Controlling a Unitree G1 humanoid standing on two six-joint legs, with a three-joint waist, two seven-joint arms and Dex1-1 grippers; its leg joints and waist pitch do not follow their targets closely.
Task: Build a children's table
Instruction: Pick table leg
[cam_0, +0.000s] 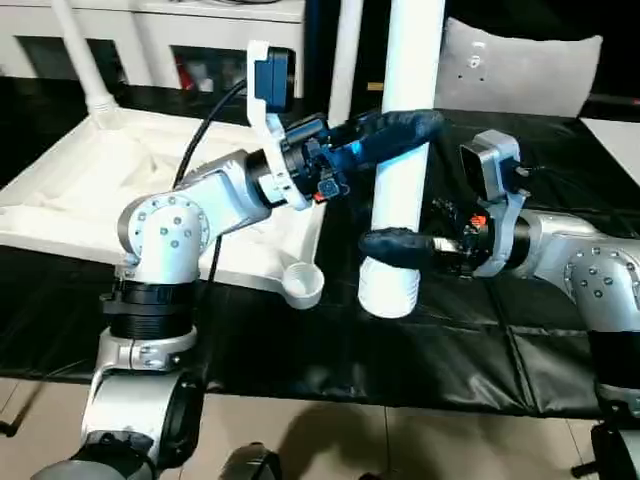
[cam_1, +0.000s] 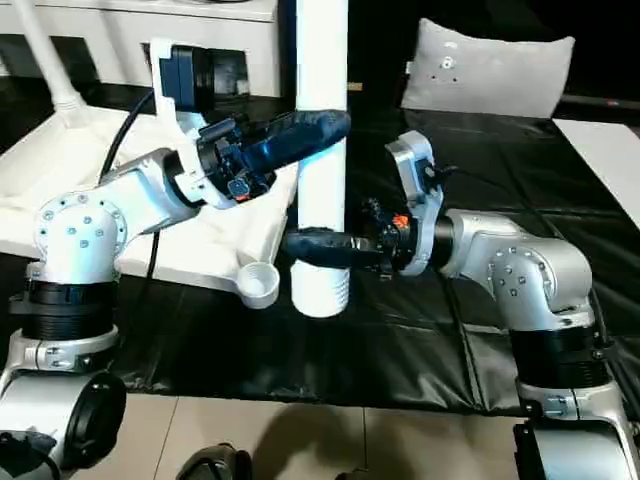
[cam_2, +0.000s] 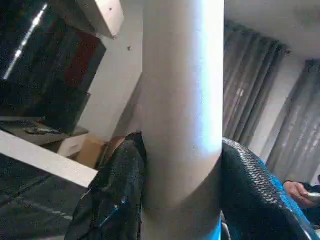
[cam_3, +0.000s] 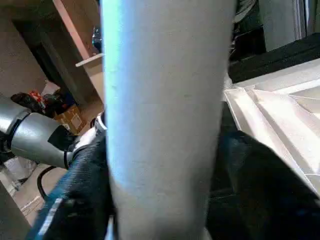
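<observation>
The children's table top (cam_0: 90, 190) lies upside down on the left, ribbed side up, with a round corner socket (cam_0: 303, 283) at its near corner. One white leg (cam_0: 85, 60) stands in the far left corner. Another white leg (cam_0: 405, 170) stands upright just right of that near socket, its ribbed end a little above the cover. My left gripper (cam_0: 425, 125) is shut on it high up; in the left wrist view its fingers (cam_2: 120, 190) press both sides of the leg (cam_2: 182, 125). My right gripper (cam_0: 385, 245) clasps the leg (cam_3: 165, 125) near the ribbed end.
A black table cover (cam_0: 400, 350) spreads under everything, ending at the tiled floor in front. A grey cushion (cam_0: 520, 70) leans at the back right, white shelving (cam_0: 180, 40) stands behind, and a slim white post (cam_0: 347, 50) rises behind the left gripper. A person's hand (cam_2: 300, 190) shows far off.
</observation>
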